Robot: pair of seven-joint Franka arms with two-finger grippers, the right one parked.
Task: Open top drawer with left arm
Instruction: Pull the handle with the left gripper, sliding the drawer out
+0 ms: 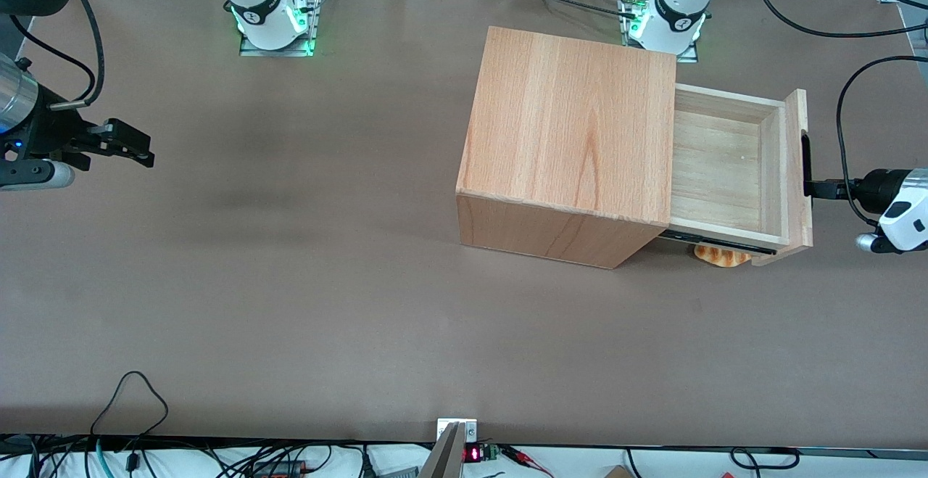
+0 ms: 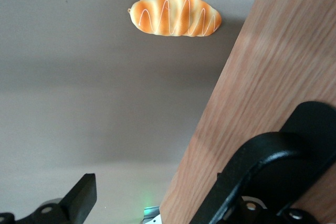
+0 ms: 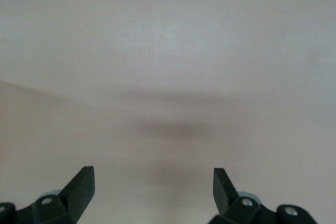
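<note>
Top drawer [image 1: 725,166] pulled well out of the wooden casing [image 1: 573,130], toward the working arm's end of the table, at mid-height of the front view. Pale plank floor bare inside. Black side rail [image 1: 718,242] visible under the wall nearest the front camera. Flat front panel [image 1: 796,173] upright at the outer end, with the narrow black bar handle [image 1: 805,166] on its outer face.

Gripper [image 1: 810,189] of the left arm [image 1: 899,209] right at that handle, level with the drawer front, reaching in from the frame edge at the working arm's end. Claw spread wide in the left wrist view, gripper [image 2: 155,187] straddling the edge of the panel [image 2: 273,77]: one finger [image 2: 84,195] over bare table, clear of the wood, the other up against the panel by the black handle. Nothing pinched between the two.

Striped orange-and-tan toy bread [image 1: 721,255] lying on the brown table [image 1: 290,282] beneath the open drawer, half hidden by the rail in the front view, nearer to the front camera than the handle. Same bread [image 2: 176,13] in full sight from the wrist camera, just beside the panel and apart from it
</note>
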